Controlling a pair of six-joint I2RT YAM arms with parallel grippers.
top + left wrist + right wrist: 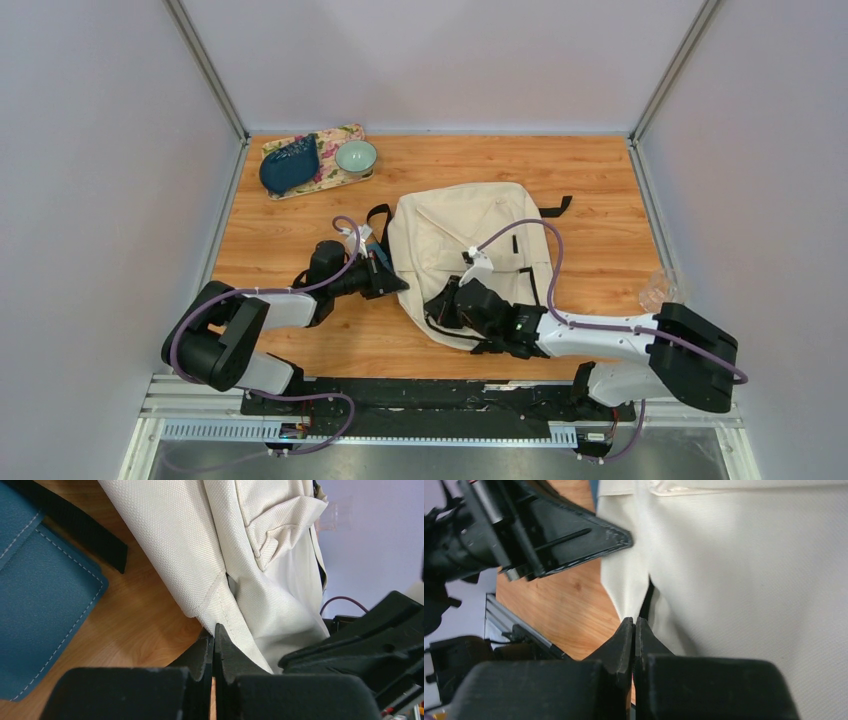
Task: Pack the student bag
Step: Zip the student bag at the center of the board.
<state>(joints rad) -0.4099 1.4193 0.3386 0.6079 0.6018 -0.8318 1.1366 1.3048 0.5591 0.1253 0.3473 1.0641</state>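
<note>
The student bag (470, 250) lies flat in the middle of the bench (600, 200), cream cloth up. The left end effector (395, 283), fingers pressed together, touches the hem on the bag's left edge. The right end effector (440, 300), likewise pressed together, sits at the bag's near-left corner by a dark slit. Whether either nips cloth I cannot tell. A blue pouch (40, 580) lies just left of the bag, and a floral mat (330, 172) with a bowl (356, 157) lies beyond its far-left corner.

The student bag (470, 250) lies mid-frame on the surface (600, 180). At upper left, a mat (343, 134) carries a pouch (290, 165) left of a bowl (356, 156). The left fingers (392, 284) touch the bag's left edge, the right fingers (447, 300) its lower edge
</note>
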